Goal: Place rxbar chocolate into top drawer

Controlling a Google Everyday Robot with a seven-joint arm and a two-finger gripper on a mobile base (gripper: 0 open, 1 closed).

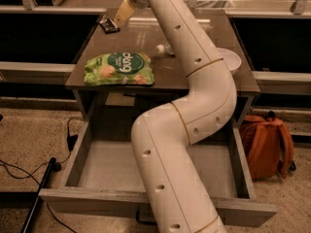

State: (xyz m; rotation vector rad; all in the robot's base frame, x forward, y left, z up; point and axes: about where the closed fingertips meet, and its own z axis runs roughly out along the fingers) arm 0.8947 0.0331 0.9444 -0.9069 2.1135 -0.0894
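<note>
The rxbar chocolate (109, 25), a small black bar, lies at the far left corner of the brown tabletop (194, 21). My gripper (122, 13) is just to its right, at the end of the white arm that reaches over the table. Whether it touches the bar I cannot tell. The top drawer (97, 200) is pulled wide open below the table's front edge. Its plain grey bottom (109, 166) shows on the left, while my arm covers the middle.
A green-and-white snack bag (119, 68) lies at the table's front left. A clear bottle (164, 49) lies beside my arm, and a white bowl (229, 60) sits at the right edge. An orange backpack (268, 144) stands on the floor right of the drawer. Cables (29, 169) run at left.
</note>
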